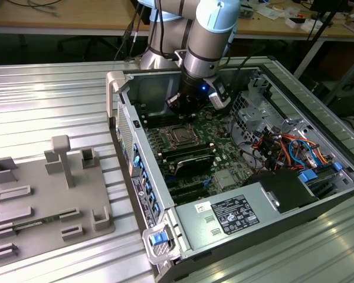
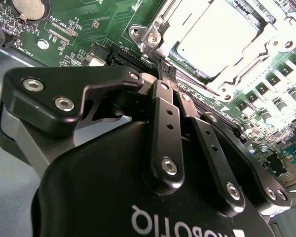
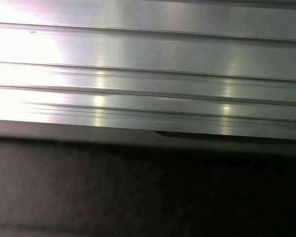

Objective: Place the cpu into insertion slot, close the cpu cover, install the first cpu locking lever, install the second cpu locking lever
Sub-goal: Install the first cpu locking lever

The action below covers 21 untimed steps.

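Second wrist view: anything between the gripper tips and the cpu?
Just the cpu cover frame edge around the cpu; gripper tips sit shut at its corner.

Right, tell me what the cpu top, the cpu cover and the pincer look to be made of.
The cpu: likely metal, with a dull pale silver-grey, matte top that shows a flat, even sheen.
The cpu cover: shiny bare metal, probably steel, with bright glints along its frame edges.
The pincer: black matte metal links, perhaps anodised aluminium, held by silver screws.
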Available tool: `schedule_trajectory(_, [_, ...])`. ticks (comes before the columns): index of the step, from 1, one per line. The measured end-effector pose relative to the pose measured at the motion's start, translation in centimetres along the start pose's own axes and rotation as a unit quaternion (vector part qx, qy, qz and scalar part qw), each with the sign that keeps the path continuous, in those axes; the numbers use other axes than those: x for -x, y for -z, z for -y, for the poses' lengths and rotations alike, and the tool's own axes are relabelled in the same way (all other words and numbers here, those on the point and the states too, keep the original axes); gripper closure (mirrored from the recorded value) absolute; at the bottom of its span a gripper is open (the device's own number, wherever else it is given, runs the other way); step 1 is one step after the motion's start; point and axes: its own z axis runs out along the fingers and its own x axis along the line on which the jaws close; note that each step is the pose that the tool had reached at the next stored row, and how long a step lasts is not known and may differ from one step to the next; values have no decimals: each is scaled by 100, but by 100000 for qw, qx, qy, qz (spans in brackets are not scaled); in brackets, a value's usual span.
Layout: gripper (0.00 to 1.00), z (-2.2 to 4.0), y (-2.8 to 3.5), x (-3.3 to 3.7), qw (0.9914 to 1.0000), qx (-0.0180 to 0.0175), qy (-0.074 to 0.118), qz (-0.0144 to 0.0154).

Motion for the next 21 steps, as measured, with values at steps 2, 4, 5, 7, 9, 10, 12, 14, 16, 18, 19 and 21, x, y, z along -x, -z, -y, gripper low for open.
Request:
schedule_trajectory(2, [89, 0, -1, 0, 100000, 7, -3, 10])
schedule_trajectory(4, [89, 0, 4, 1, 100000, 28, -2, 27])
schedule_trajectory(5, [89, -1, 12, 1, 100000, 37, -2, 39])
schedule_trajectory(7, [89, -1, 32, 1, 100000, 18, 2, 25])
schedule_trajectory(9, [89, -1, 35, 2, 100000, 30, 2, 30])
schedule_trajectory(10, [89, 0, 35, 1, 100000, 23, 4, 24])
schedule_trajectory(12, [89, 7, 32, 1, 100000, 8, 13, 16])
schedule_trajectory(14, [89, 13, 29, 1, 100000, -9, 3, 14])
schedule_trajectory(16, [89, 18, 24, 1, 100000, -21, -3, 19])
schedule_trajectory(18, [89, 22, 19, 0, 100000, -48, -2, 9])
schedule_trajectory(19, [89, 25, 14, 1, 100000, -57, -3, 3])
schedule_trajectory(21, [89, 27, 8, 2, 100000, -54, 0, 9])
